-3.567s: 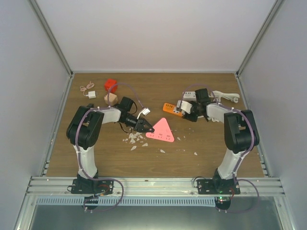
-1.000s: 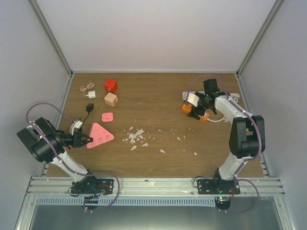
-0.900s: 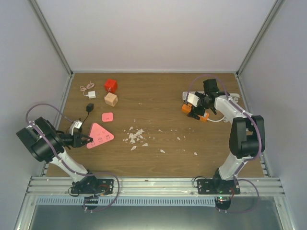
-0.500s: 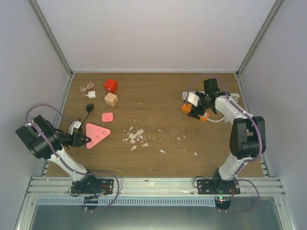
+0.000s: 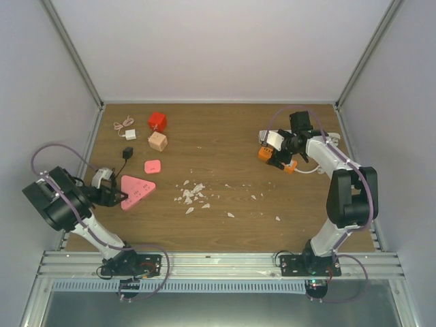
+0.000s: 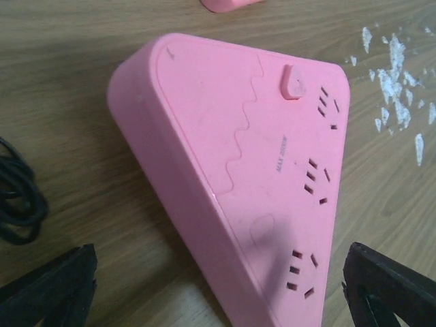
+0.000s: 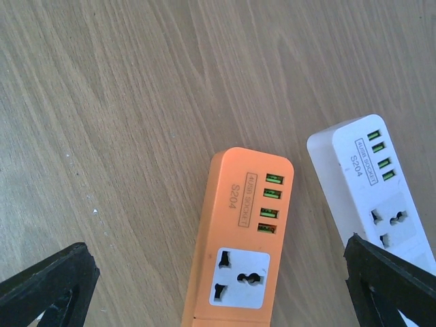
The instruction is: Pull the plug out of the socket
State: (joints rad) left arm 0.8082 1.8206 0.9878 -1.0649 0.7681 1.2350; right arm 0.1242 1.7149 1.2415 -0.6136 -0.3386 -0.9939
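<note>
Left wrist view: my left jaws spread wide, empty; pink socket point(image 6: 259, 170) just ahead, long edge diagonal, nothing plugged in. Black plug point(image 5: 127, 151) lies apart, beyond it. Right jaws likewise wide, empty.

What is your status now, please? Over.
Both claws open: left claw over pink socket strip, right claw over orange strip and white strip. Pink strip's sockets empty; black plug lies apart. White crumbs mid-table, not in the way.

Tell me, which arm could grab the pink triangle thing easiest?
Probably the left arm: its open jaws sit right at the pink socket. The right arm is far away, above the orange power strip and white power strip.
</note>
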